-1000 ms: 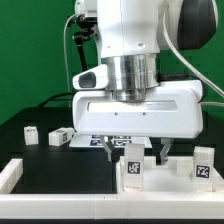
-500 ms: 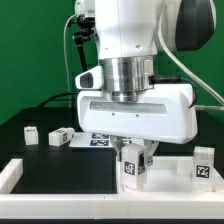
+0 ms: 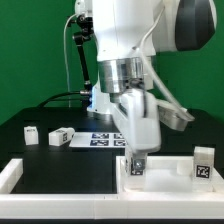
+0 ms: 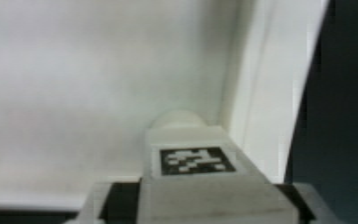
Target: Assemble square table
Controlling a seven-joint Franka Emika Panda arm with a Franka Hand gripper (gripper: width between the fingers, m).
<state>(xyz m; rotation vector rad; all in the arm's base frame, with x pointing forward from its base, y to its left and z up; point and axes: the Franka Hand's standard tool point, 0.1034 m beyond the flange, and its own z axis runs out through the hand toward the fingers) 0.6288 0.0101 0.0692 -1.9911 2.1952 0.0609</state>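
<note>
The white square tabletop (image 3: pixel 168 176) lies flat at the front of the exterior view's right. My gripper (image 3: pixel 135 152) points straight down and is shut on a short white leg (image 3: pixel 136 167) with a black-and-white tag, held upright on the tabletop's near left corner. In the wrist view the leg (image 4: pixel 197 165) sits between the jaws of my gripper (image 4: pixel 197 204), over the white slab (image 4: pixel 105 80) near its edge. A second leg (image 3: pixel 203 162) stands on the slab's right side. Two loose legs (image 3: pixel 31 133) (image 3: pixel 60 136) lie on the black table at the left.
The marker board (image 3: pixel 104 139) lies flat behind the slab. A white rail frame (image 3: pixel 14 176) edges the black surface at the front left. A green backdrop stands behind, and cables hang by the arm.
My hand has turned about its vertical axis, from broadside to edge-on, and has closed on the leg at the same corner of the slab.
</note>
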